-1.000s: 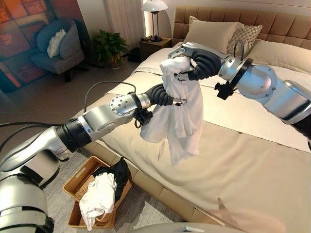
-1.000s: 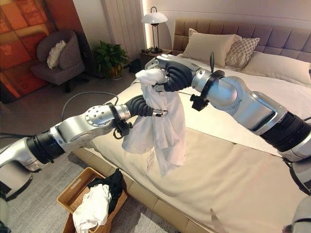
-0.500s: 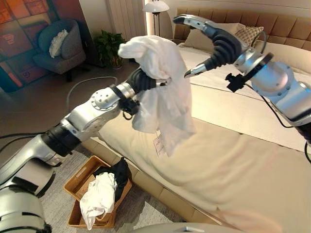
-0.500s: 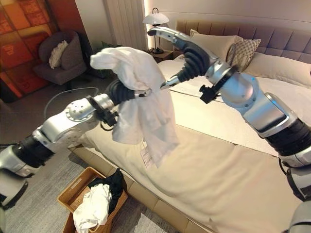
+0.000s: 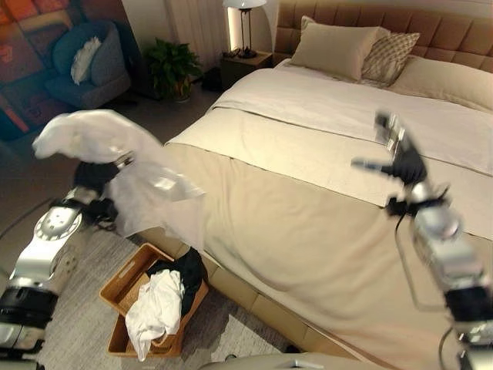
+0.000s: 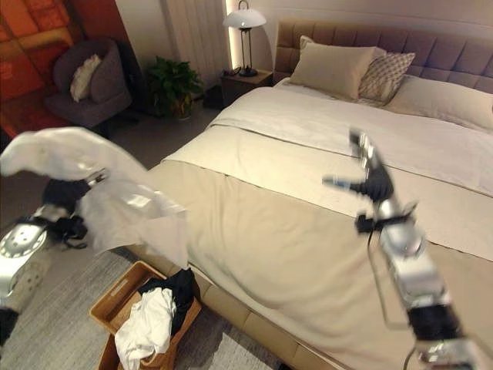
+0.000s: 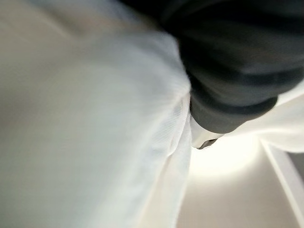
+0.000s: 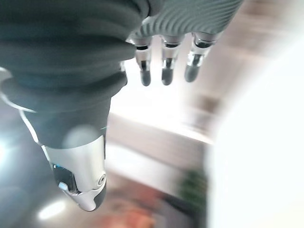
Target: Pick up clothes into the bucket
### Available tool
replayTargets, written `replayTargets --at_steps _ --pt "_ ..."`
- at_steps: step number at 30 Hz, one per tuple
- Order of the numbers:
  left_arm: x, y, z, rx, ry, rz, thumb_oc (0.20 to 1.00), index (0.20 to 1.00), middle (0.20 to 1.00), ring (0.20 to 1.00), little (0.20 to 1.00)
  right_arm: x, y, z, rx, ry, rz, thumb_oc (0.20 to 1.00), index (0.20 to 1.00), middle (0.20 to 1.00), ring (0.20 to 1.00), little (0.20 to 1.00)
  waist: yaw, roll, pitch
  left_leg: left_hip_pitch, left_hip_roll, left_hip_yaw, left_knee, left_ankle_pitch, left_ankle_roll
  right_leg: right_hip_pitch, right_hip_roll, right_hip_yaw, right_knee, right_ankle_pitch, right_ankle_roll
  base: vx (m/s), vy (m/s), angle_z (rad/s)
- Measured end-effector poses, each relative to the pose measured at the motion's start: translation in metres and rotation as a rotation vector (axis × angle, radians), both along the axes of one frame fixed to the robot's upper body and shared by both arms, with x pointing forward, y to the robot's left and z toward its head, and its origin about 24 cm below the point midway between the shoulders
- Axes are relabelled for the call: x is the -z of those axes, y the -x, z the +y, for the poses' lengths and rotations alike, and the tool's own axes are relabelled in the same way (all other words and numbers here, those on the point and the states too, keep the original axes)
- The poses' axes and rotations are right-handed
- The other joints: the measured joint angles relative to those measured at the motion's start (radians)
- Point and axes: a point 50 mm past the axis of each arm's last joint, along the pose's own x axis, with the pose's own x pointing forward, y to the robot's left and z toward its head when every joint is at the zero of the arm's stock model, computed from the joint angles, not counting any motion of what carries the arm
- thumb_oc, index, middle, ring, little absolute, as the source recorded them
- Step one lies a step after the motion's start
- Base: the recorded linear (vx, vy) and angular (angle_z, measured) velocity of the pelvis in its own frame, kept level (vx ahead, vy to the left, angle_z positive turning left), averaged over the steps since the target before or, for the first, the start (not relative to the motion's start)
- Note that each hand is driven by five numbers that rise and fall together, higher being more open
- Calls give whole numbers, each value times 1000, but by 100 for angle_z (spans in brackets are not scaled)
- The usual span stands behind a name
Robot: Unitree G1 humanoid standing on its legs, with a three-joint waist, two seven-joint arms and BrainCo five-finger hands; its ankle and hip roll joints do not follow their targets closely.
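A white garment point(image 5: 115, 162) hangs in the air at the left, off the bed's side, spread out and swinging. My left hand point(image 5: 96, 176) is shut on it, with the cloth draped over the hand; the left wrist view has white cloth point(image 7: 95, 133) pressed against the dark cover. Below it and a little to the right, a wicker basket point(image 5: 122, 271) stands on the floor rug, holding a white cloth point(image 5: 154, 312) and a black one point(image 5: 185, 274). My right hand point(image 5: 400, 158) is open over the bed, with straight fingers point(image 8: 164, 66) and nothing in it.
The large bed point(image 5: 323, 231) with a beige cover fills the middle and right, with pillows point(image 5: 339, 46) at its head. A lamp on a nightstand point(image 5: 245, 62), a potted plant point(image 5: 171, 69) and a blue armchair point(image 5: 85, 65) stand at the back left.
My left arm has swung the white garment left and down, off the bed toward the basket. My right hand has let go, pulled back to the right and dropped lower over the bed.
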Motion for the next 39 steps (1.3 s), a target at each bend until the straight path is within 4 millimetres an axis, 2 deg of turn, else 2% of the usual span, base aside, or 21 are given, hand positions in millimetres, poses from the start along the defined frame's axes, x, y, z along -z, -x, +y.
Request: replayTargets --at_steps 1,3,4,5,6,8,9,11,14,18,21,23,27,28,29,30,35,39 --pt "3 8 13 -81 10 -10 200 200 200 200 200 37 18 3 39 -102 137 1000 1000 1000 1000 1000 8 -3 8 -10 -1 0 3 2 2 -8 0 -2 1 1 0 -123 15 4" --pt "4 20 38 -232 31 -37 200 200 200 200 200 87 50 11 48 -158 368 1000 1000 1000 1000 1000 25 -8 34 -31 -3 0 23 0 1 -18 -4 -2 1 3 -2 -146 13 1" --pt "3 24 46 -298 43 -61 200 200 200 200 200 99 62 13 43 -167 438 1000 1000 1000 1000 1000 25 -12 48 -48 -4 -1 27 1 0 -28 -5 -7 2 7 2 -145 13 6" --pt "1 27 49 -326 49 -91 200 200 200 200 200 106 66 13 58 -180 459 1000 1000 1000 1000 1000 24 -19 61 -60 -5 -4 39 0 0 -33 -7 -8 4 11 7 -120 8 9" --pt "2 31 52 -377 83 -147 200 200 200 200 200 121 71 15 113 -228 507 1000 1000 1000 1000 1000 26 -32 78 -78 -6 -5 57 -2 -4 -43 -10 -9 7 11 7 -66 2 5" --pt "10 31 49 -412 124 -158 200 200 200 200 200 139 80 18 163 -275 585 1000 1000 1000 1000 1000 28 -53 99 -97 -6 -9 65 -3 -5 -62 -10 -12 16 11 7 -105 12 4" --pt "14 32 49 -426 135 -151 200 200 200 200 200 141 85 18 168 -280 599 1000 1000 1000 1000 1000 26 -67 118 -98 -6 -8 66 -4 -6 -65 -10 -13 16 10 8 -86 20 1" --pt "13 28 46 -446 157 -182 200 200 200 200 200 143 81 17 183 -273 602 1000 1000 1000 1000 1000 28 -88 129 -138 -5 -11 94 -13 -16 -93 -12 -13 27 8 9 -97 21 0" --pt "14 25 50 -491 167 -203 200 200 200 200 200 154 88 16 277 -324 636 1000 1000 1000 1000 1000 25 -116 153 -189 -3 -13 125 -15 -18 -142 -10 -13 51 12 8 -87 26 1" --pt "6 17 49 -506 175 -254 200 200 200 200 200 156 85 19 305 -342 635 1000 1000 1000 1000 1000 26 -132 199 -257 -1 -23 192 -35 -16 -185 -8 -14 70 19 6 -110 18 1" --pt "-9 10 54 -536 161 -308 200 200 200 200 200 152 73 24 292 -331 606 1000 1000 1000 1000 1000 29 -163 249 -346 16 -24 280 -61 -18 -244 4 -11 95 26 1 -72 20 -6" --pt "-13 10 61 -560 121 -302 200 200 200 200 200 151 70 27 275 -316 594 1000 1000 1000 1000 1000 28 -188 274 -400 33 -24 361 -100 -18 -270 20 -2 104 31 -4 -71 30 -15" --pt "-17 13 72 -616 92 -285 200 200 200 200 200 151 69 31 262 -308 592 1000 1000 1000 1000 1000 27 -215 314 -473 60 -21 463 -142 -20 -315 40 7 136 32 -5 -42 13 -16" --pt "-16 13 72 -618 89 -281 445 445 445 445 445 151 69 33 254 -304 593 1000 1000 1000 1000 1000 27 -218 318 -484 63 -21 476 -147 -17 -322 42 8 140 32 -5 -39 -4 -6" --pt "-16 11 72 -620 47 -262 947 947 947 947 947 151 68 37 227 -290 592 1000 1000 1000 1000 1000 28 -225 327 -512 70 -26 505 -160 -19 -335 48 8 146 32 -6 -37 -4 -4" --pt "-18 10 73 -616 16 -253 1000 1000 1000 1000 1000 148 65 41 195 -281 580 1000 1000 1000 1000 1000 30 -232 339 -530 74 -30 526 -168 -20 -348 53 7 155 32 -6 -33 2 -2" --pt "-7 3 73 -629 -30 -166 1000 1000 1000 1000 1000 147 63 52 136 -261 567 1000 1000 1000 1000 1000 34 -239 339 -595 75 -42 582 -182 -11 -388 53 1 172 37 -9 -15 1 4" --pt "-8 -3 68 -622 -58 -157 1000 1000 1000 1000 1000 145 62 54 124 -256 556 1000 1000 1000 1000 1000 43 -242 337 -627 75 -53 608 -190 -3 -404 53 -9 173 41 -1 -4 12 5"
